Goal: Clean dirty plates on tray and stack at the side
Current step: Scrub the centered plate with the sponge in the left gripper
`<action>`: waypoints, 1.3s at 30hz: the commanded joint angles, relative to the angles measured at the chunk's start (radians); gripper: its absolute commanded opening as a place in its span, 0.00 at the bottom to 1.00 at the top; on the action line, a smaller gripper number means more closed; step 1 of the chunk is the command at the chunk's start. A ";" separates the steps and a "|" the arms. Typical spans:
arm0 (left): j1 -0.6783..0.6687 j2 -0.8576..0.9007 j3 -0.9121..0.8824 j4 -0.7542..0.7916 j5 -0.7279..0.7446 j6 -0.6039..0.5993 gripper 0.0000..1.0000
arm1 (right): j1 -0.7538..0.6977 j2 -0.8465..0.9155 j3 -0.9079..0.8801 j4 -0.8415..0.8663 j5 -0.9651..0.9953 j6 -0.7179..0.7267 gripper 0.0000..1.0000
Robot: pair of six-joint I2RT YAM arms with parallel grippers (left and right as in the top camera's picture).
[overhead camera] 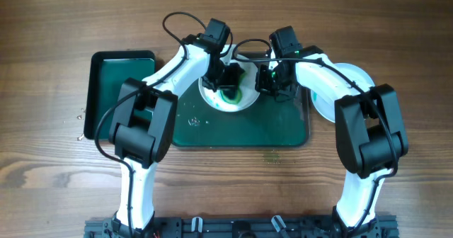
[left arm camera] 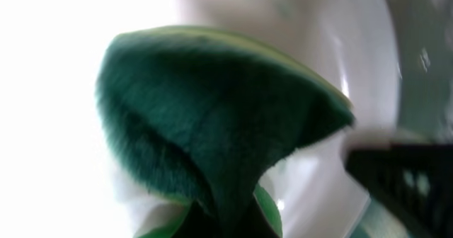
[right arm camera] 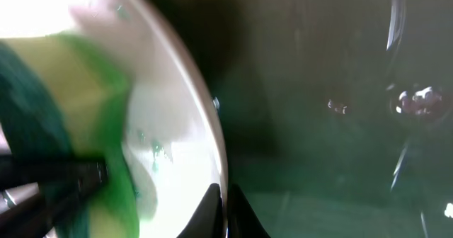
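Observation:
A white plate (overhead camera: 244, 100) smeared with green lies at the back of the large dark green tray (overhead camera: 283, 128). My left gripper (overhead camera: 228, 78) is shut on a dark green sponge (left arm camera: 212, 125) and presses it onto the plate (left arm camera: 361, 61). My right gripper (overhead camera: 267, 82) is shut on the plate's right rim (right arm camera: 212, 125), one finger inside and one outside (right arm camera: 226, 210). The right wrist view also shows the sponge (right arm camera: 42, 103) and the tray floor (right arm camera: 333, 125). Another white plate (overhead camera: 354, 78) lies on the table right of the tray, partly under my right arm.
A smaller black-rimmed green tray (overhead camera: 120, 89) lies left of the large one, partly under my left arm. Water drops (overhead camera: 192, 121) sit on the large tray's front left. Wooden table runs all around.

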 commanded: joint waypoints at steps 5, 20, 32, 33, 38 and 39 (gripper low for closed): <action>-0.003 0.027 -0.008 -0.047 -0.773 -0.473 0.04 | 0.003 0.026 -0.010 -0.006 0.010 -0.005 0.04; -0.013 0.027 -0.012 -0.247 0.186 0.127 0.04 | 0.003 0.026 -0.011 -0.004 0.006 -0.005 0.04; -0.009 0.027 -0.012 0.077 0.106 0.093 0.04 | 0.003 0.026 -0.011 -0.005 0.006 -0.005 0.04; -0.009 0.027 -0.012 0.103 0.047 0.066 0.04 | 0.003 0.026 -0.011 -0.005 0.006 -0.005 0.04; -0.006 0.027 -0.012 0.146 -0.426 -0.134 0.04 | 0.003 0.026 -0.011 -0.005 0.006 -0.007 0.04; -0.003 0.027 -0.012 0.141 -0.484 -0.154 0.04 | 0.003 0.026 -0.011 -0.005 0.006 -0.007 0.04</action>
